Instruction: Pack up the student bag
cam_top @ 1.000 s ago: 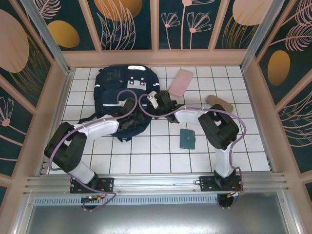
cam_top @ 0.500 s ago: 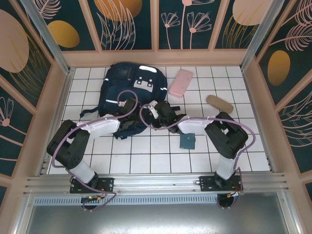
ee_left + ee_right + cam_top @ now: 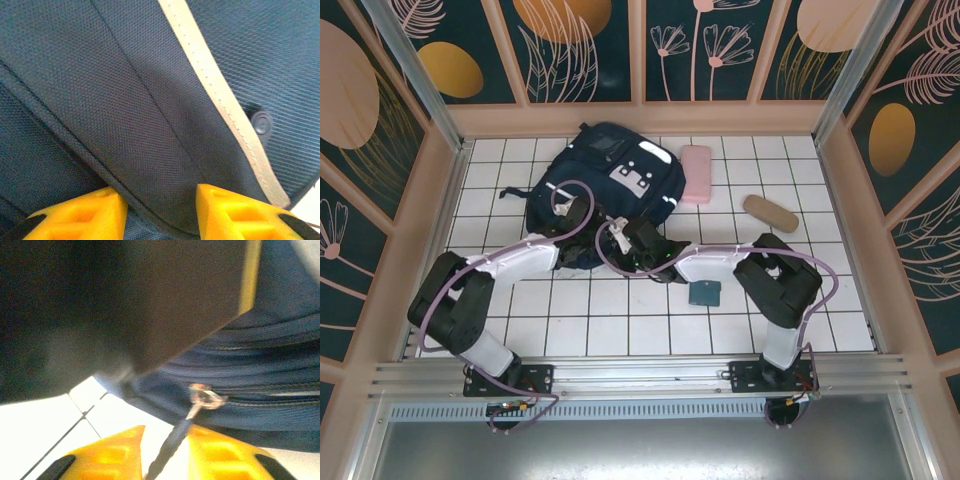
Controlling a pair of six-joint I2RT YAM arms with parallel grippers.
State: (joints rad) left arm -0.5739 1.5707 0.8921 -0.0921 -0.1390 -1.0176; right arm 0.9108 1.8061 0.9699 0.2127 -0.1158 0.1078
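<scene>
Left gripper (image 3: 160, 202) part open over the student bag (image 3: 150, 100); nothing pinched between both fingers. Right gripper (image 3: 165, 455) jaws parted, bag directly ahead and close. Zipper pull (image 3: 202, 396) cord runs down between its fingers.

No legible txt/labels on student bag (image 3: 605, 165).
</scene>
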